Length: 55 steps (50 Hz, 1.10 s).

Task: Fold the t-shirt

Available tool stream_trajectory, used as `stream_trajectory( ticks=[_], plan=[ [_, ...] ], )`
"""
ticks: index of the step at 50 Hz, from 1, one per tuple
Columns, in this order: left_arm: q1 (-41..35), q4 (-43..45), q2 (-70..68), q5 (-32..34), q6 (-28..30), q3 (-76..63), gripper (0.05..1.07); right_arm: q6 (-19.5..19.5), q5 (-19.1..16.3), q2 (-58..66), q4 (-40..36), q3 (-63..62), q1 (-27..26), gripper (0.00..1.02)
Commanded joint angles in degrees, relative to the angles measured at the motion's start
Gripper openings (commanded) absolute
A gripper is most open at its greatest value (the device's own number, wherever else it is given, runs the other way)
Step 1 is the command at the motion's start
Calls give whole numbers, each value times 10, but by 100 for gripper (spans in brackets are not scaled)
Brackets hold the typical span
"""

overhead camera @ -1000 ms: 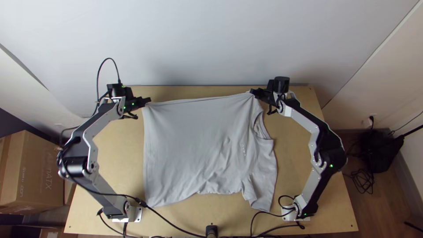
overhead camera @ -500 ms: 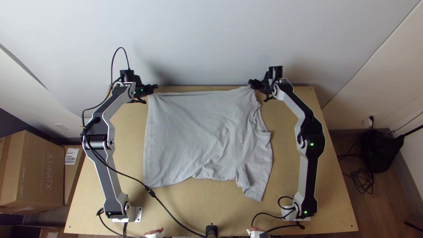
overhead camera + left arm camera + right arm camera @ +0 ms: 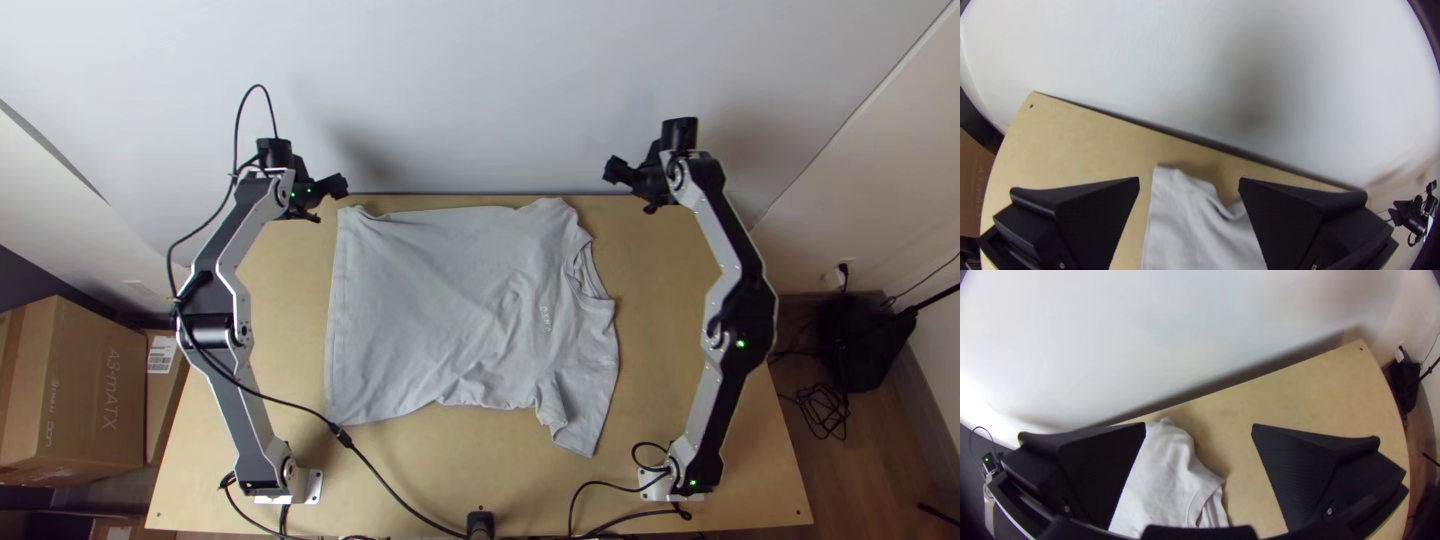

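Beyond the table's far edge in the top view, the left gripper stands released, its fingers wide apart with nothing between them. The right gripper is likewise released and empty, off the shoulder.

The grey t-shirt lies on the table, mostly spread, with its far side close to the far edge. The hem is towards the left arm, the neckline towards the right arm. The near sleeve is creased where it joins the body.

Judged step: take a fresh hold for the next fold. Recommended: lower both grippers clear of the wall, pinch single corners squarely, and lift in unison at matching height. Uneven pulling would likely skew the hem. Wrinkles across the chest should be drawn flat first, as soft cloth tends to keep them under a fold.

By view: the top view gives the shirt's full outline and the near sleeve. The left wrist view gives the finger gap and the puckered hem corner; the right wrist view gives the rumpled far shoulder close up.
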Motion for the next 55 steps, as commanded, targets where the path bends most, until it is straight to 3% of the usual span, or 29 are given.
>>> stream_trajectory(
  ticks=[1, 14, 25, 28, 35, 55],
  plan=[
    [-2, -36, -81, 2, 11, -1, 102, -9, -1, -117, -19, -64, -11, 98],
    [-26, -46, -285, 6, 42, -162, 102, -89, -11, -294, -201, -241, -21, 98],
    [-52, -88, -426, 6, 42, -251, 102, -127, -11, -440, -280, -468, -29, 97],
    [-55, -97, -455, 6, 42, -268, 102, -130, -11, -469, -285, -515, -35, 94],
    [-59, -117, -505, 6, 41, -291, 102, -135, -19, -516, -298, -610, -34, 70],
    [-73, -150, -560, 6, 35, -309, 102, -100, -88, -534, -259, -757, 59, 68]
  ],
)
